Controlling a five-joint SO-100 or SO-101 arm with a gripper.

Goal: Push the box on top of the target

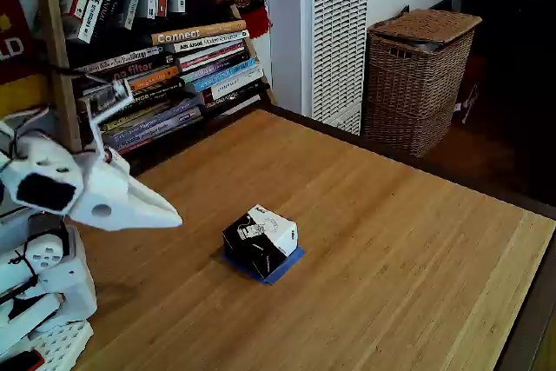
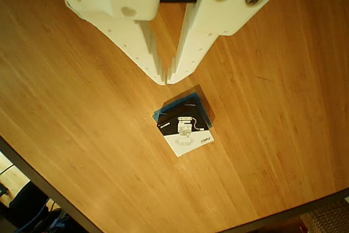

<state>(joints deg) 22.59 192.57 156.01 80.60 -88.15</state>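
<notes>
The box (image 1: 261, 238) is a small cube with a printed top that is half black and half white. It sits on the blue tape target (image 1: 285, 265), whose edges peek out at its front and right in the fixed view. In the other view the box (image 2: 185, 129) covers most of the target (image 2: 177, 103), with blue showing along the upper edge. My white gripper (image 1: 174, 214) hovers above the table to the left of the box, apart from it. From the other view the gripper (image 2: 166, 80) has its fingertips nearly together with nothing between them, just above the box in the picture.
A wicker basket (image 1: 420, 76) stands on the floor beyond the table's far edge. A bookshelf (image 1: 165, 58) with stacked books rises at the back left. The arm's white base (image 1: 39, 293) sits at the left front. Bare wooden table (image 1: 391, 241) spreads to the right of the box.
</notes>
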